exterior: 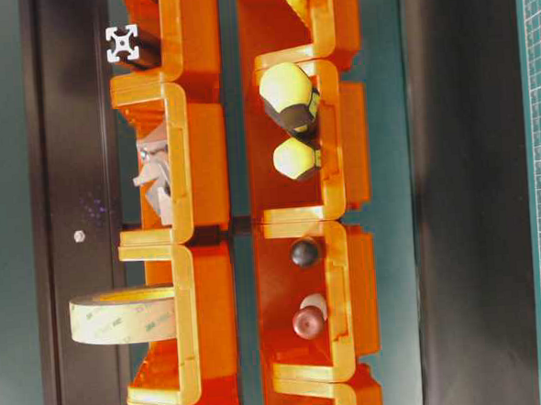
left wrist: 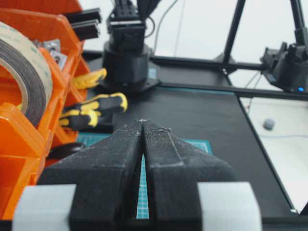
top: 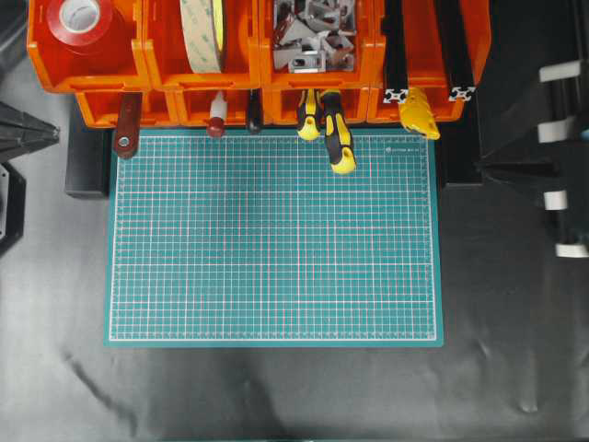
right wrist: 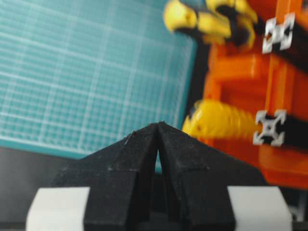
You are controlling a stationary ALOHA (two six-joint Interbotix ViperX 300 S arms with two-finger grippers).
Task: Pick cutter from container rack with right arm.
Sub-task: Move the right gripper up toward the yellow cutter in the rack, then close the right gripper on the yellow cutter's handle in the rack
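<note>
The yellow cutter (top: 419, 112) sticks out of the lower right bin of the orange container rack (top: 239, 75), with its end over the green mat's back right corner. In the right wrist view the cutter (right wrist: 219, 120) lies just right of and beyond my right gripper (right wrist: 159, 125), which is shut with nothing in it and apart from the cutter. From overhead, the right gripper (top: 485, 166) points left from the right edge of the table. My left gripper (left wrist: 143, 121) is shut and empty at the left edge (top: 51, 134). The cutter (left wrist: 90, 79) shows far off in the left wrist view.
Two yellow-and-black screwdrivers (top: 336, 133) jut from the bin left of the cutter. Dark red and black handles (top: 126, 138) hang from the left bins. Upper bins hold tape rolls (top: 83, 18), metal brackets (top: 313, 37) and black aluminium profiles (top: 398, 92). The green mat (top: 276, 239) lies in front.
</note>
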